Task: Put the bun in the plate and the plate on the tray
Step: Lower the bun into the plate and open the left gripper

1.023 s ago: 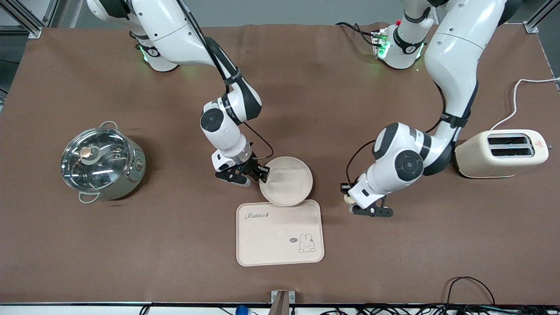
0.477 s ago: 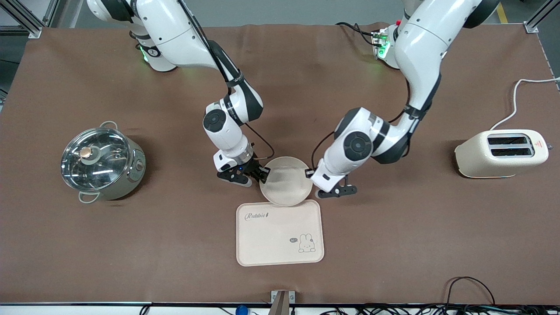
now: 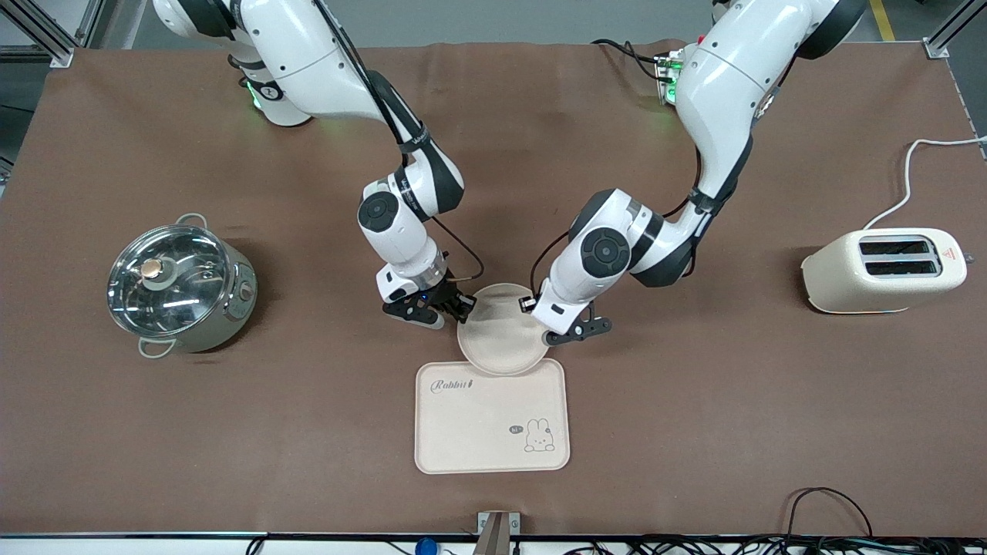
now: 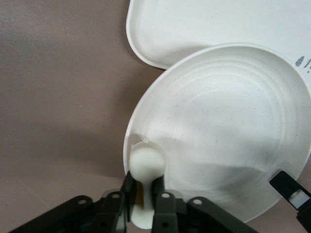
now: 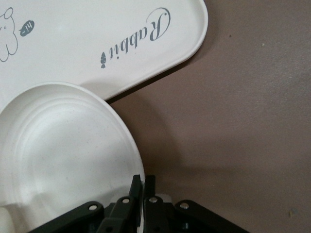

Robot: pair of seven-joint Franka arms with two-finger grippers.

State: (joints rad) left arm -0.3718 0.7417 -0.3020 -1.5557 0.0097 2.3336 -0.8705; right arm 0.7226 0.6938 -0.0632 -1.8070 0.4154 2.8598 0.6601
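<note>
Left gripper (image 4: 142,196), carried by the arm based at the front view's right, hangs over the rim of the plate (image 3: 501,339) on the side toward the left arm's end of the table; its fingers (image 4: 127,191) are pinched on the bun (image 4: 146,170), a pale rounded lump that, in the left wrist view, sits just over the plate's rim rather than over its centre. Right gripper (image 5: 143,187) grips the plate at the edge toward the right arm's end, its fingers pressed together on the raised rim, one inside and one outside.

The plate is cream-white and empty, and its edge nearest the front camera overlaps the edge of the tray (image 3: 493,455), which lies nearer that camera and bears "Rabbit" lettering and a small rabbit drawing. A lidded steel pot (image 3: 181,289) stands toward the right arm's end, a toaster (image 3: 883,270) toward the left arm's end, both well apart from the work.

Step in hand, as judged: depositing the bun in the plate. To do it well, the left gripper should carry the bun inward past the rim, toward the middle of the dish, before spreading, since a release at the rim could let it roll onto the table. The right gripper should keep the plate level and steady meanwhile. Moving the plate fully onto the tray is not yet done.
</note>
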